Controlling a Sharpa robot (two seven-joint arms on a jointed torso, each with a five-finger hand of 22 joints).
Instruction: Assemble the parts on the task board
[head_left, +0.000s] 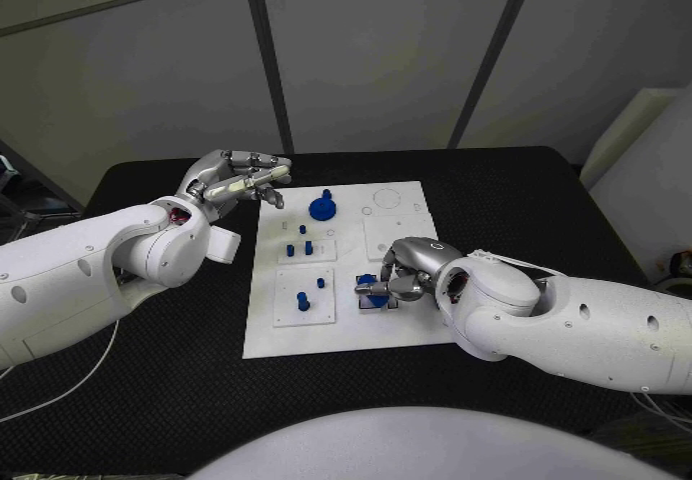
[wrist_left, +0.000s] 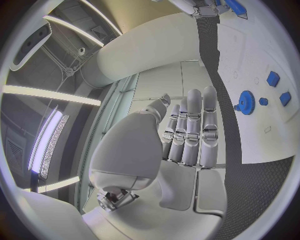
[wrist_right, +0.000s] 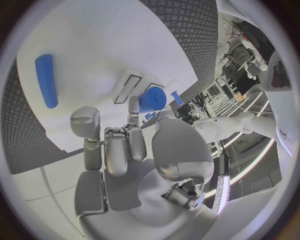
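The white task board (head_left: 346, 330) lies mid-table. My right hand (head_left: 407, 268) rests low on the board's right half, fingers curled round a blue part (head_left: 374, 291) by a small square plate; the right wrist view shows that blue part (wrist_right: 152, 99) at its fingertips (wrist_right: 133, 107). A blue cylinder (wrist_right: 45, 80) lies flat on the board beyond them. My left hand (head_left: 238, 180) hovers over the board's far left corner, fingers stretched out, holding nothing. A blue gear (head_left: 323, 208) stands near it, also in the left wrist view as the gear (wrist_left: 245, 102).
Small blue pegs (head_left: 300, 248) stand in the left column of square plates, with another peg (head_left: 303, 300) in the plate nearer me. Faint round outlines (head_left: 389, 198) mark the board's far right. Black table (head_left: 173, 400) surrounds the board.
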